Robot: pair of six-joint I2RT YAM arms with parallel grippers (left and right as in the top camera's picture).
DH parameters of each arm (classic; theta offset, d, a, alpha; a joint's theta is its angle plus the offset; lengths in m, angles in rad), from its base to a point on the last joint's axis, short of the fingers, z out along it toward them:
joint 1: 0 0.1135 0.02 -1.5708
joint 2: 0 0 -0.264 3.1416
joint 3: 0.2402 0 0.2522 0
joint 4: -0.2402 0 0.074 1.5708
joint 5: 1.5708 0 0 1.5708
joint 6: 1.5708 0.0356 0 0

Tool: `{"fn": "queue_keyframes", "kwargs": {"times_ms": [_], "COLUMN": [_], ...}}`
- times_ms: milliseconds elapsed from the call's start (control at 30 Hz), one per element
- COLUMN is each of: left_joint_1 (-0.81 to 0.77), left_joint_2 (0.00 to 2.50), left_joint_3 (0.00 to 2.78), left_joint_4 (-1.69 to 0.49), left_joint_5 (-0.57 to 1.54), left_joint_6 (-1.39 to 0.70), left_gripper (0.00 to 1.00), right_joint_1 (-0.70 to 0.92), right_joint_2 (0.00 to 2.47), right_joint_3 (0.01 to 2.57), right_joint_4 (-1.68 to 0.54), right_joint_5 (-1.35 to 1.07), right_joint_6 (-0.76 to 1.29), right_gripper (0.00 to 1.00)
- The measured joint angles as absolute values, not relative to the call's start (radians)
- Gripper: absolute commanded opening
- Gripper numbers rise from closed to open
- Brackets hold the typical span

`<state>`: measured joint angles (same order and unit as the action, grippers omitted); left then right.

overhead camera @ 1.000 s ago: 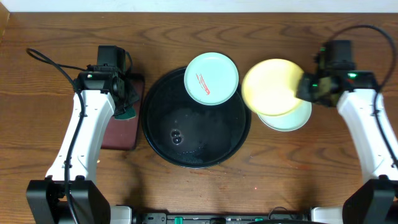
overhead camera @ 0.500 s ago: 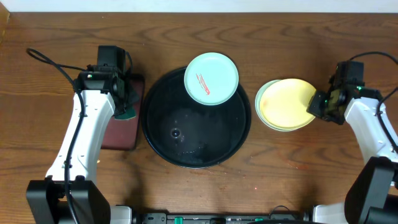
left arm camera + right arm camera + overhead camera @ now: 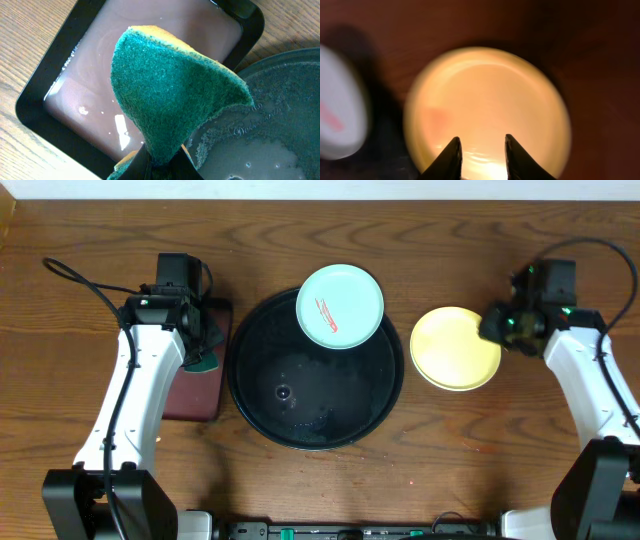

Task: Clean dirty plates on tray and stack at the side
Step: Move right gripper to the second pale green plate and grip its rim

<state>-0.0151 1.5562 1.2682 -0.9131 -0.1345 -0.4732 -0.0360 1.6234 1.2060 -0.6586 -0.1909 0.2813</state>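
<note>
One pale aqua plate (image 3: 340,305) with a red smear lies on the far rim of the round black tray (image 3: 262,395). The pale yellow plate (image 3: 455,348) lies on the table right of the tray, covering the second aqua plate beneath it. My right gripper (image 3: 497,326) is open and empty above the yellow plate's right edge. In the right wrist view its fingers (image 3: 481,145) hang over the yellow plate (image 3: 485,100), and the smeared aqua plate (image 3: 337,110) shows at the left. My left gripper (image 3: 162,162) is shut on a green sponge (image 3: 170,85).
A rectangular black-rimmed tray (image 3: 200,405) with reddish-brown liquid lies left of the round tray, under the sponge (image 3: 203,360). In the left wrist view its rim (image 3: 30,107) adjoins the wet round tray (image 3: 280,110). Cables trail at the far left and far right.
My right gripper lowered the yellow plate onto the aqua plate at the right, let go and drew back upward. The left arm has not moved.
</note>
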Motion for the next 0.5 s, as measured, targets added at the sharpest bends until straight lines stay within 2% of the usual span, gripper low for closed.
{"fn": "queue_keyframes", "kwargs": {"times_ms": [233,367,500], "left_joint_1": [-0.015,-0.015,-0.015], "left_joint_2": [1.556,1.556,1.556], "left_joint_3": [1.268,1.268,1.268], "left_joint_4": [-0.913,-0.913,-0.912], "left_joint_5": [-0.134,-0.134,-0.134], "left_joint_6": [-0.473,-0.473,-0.473], "left_gripper": [0.07,0.08,0.08], "right_joint_1": [0.124,0.169,0.211], "right_joint_2": [1.736,1.925,2.159], "right_joint_3": [1.514,1.763,1.983], "right_joint_4": [-0.752,-0.892,-0.985], "right_joint_5": [-0.211,-0.224,-0.279], "right_joint_6": [0.228,0.159,0.082], "right_gripper": [0.34,0.43,0.44]}}
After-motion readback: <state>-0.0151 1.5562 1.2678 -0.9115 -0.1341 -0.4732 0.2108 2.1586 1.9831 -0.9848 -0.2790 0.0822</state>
